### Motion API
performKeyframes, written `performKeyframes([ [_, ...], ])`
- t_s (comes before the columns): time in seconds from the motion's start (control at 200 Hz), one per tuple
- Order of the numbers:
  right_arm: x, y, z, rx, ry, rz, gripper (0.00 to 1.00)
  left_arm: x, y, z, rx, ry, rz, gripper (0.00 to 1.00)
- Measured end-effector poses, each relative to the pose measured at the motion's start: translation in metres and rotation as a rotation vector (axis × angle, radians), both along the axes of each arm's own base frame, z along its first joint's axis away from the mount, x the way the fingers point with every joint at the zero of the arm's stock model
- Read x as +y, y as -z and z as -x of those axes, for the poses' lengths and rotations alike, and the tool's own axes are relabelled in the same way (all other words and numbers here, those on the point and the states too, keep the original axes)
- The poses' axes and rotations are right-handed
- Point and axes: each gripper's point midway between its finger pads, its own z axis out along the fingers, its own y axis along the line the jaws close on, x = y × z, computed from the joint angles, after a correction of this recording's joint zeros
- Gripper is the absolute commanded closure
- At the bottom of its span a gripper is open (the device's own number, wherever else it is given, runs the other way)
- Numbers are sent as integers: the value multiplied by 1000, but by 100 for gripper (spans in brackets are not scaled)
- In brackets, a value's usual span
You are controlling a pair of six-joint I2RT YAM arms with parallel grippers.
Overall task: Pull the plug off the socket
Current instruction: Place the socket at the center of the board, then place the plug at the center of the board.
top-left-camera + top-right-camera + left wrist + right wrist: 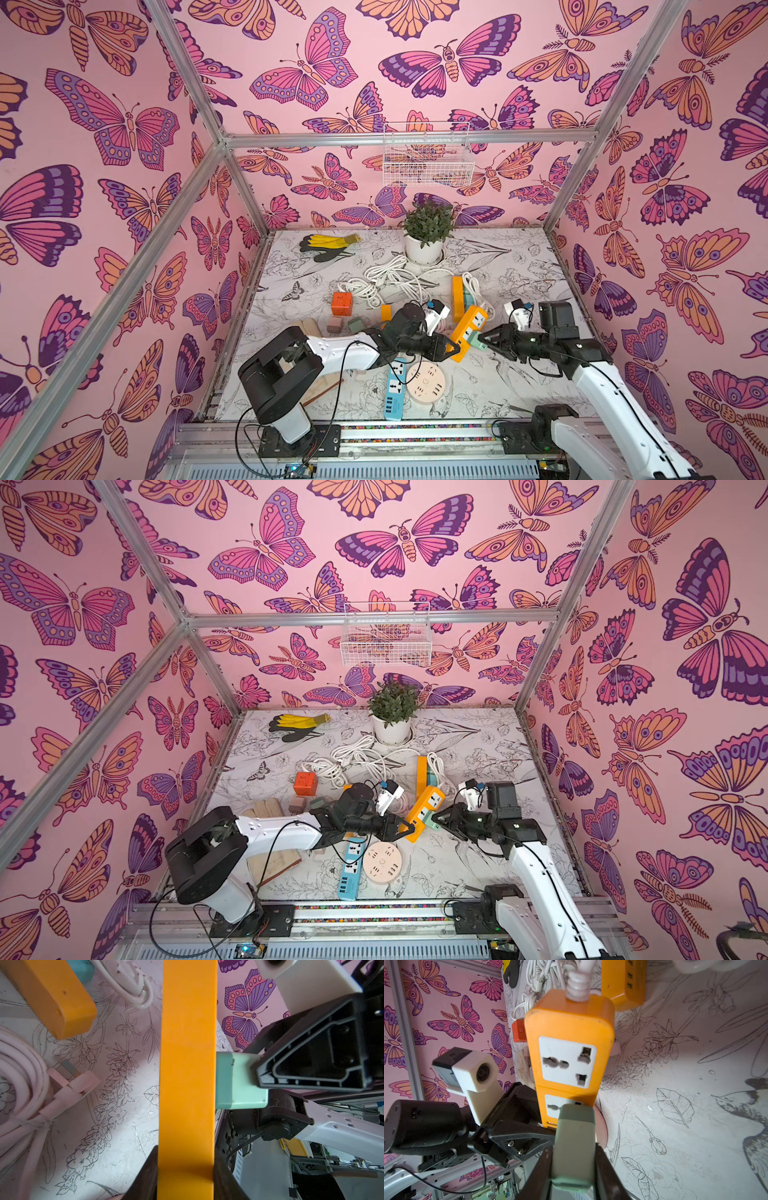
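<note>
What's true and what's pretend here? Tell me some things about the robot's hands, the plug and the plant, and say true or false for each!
1. The right hand is pinching the mint-green plug. True.
2. The mint-green plug is already out of the orange power strip. False: it sits pushed into one of the strip's sockets.
3. The left hand is holding the blue power strip. False: it grips the end of the orange power strip; the blue one lies on the table.
4. The potted plant stands at the far edge of the table, by the back wall. True.
</note>
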Motion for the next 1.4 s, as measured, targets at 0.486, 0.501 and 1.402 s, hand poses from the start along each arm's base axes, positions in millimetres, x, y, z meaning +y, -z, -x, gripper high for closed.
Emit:
performKeyframes([
  [0.486, 12, -26, -28, 106, 234, 221, 89, 9, 50, -19, 51, -116, -205, 95],
  [0.501, 10, -29, -28, 99, 241, 218, 89, 9, 50, -19, 51, -117, -206, 95],
  [1.402, -46, -59, -6, -163, 263, 203, 88, -33, 63, 0, 91, 19, -231, 37],
])
